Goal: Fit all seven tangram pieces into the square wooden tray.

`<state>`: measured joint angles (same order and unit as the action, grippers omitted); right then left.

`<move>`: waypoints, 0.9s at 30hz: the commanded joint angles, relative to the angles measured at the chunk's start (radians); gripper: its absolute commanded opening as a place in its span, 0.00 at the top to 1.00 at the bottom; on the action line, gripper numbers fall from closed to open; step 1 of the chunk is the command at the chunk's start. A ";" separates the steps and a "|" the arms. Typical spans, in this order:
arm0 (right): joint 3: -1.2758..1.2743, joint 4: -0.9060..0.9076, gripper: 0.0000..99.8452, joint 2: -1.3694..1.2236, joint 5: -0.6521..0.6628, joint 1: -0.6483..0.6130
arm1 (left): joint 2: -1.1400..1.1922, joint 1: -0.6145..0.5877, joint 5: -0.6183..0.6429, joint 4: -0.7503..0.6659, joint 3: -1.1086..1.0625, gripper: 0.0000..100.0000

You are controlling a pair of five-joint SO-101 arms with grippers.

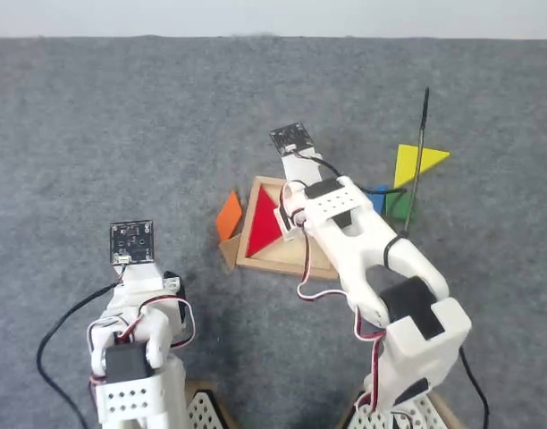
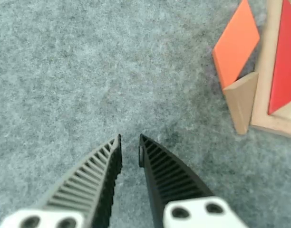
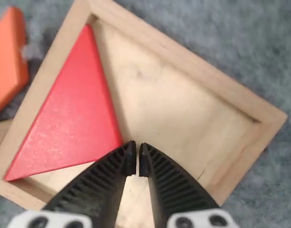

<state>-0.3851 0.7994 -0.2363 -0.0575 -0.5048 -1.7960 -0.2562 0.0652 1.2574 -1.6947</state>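
The square wooden tray (image 1: 272, 261) lies mid-table, with a red triangle (image 1: 263, 229) flat against its left wall. In the right wrist view my right gripper (image 3: 137, 154) hangs shut just above the tray's bare floor (image 3: 183, 114), its tips at the red triangle's (image 3: 69, 123) corner and holding nothing. An orange parallelogram (image 1: 229, 214) and a plain wooden triangle (image 1: 229, 254) lie outside the tray's left edge. Yellow triangle (image 1: 417, 163), blue piece (image 1: 378, 198) and green piece (image 1: 400, 207) sit to the tray's right. My left gripper (image 2: 130, 142) hovers slightly open over carpet, short of the orange parallelogram (image 2: 236, 42).
Grey carpet (image 1: 122, 125) covers the table. A thin black strip sticks out from the right arm, across the view of the yellow triangle. The right arm's white body (image 1: 363, 241) overhangs the tray's right half. The left arm (image 1: 135, 331) is at the near left.
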 commanded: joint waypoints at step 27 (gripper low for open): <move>-0.457 0.111 0.97 0.375 0.242 0.084 | -0.018 -0.005 0.009 0.005 0.012 0.94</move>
<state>-0.7718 0.8838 0.0706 0.1435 -0.4649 -1.7960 -0.2562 0.0652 1.2574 -1.6947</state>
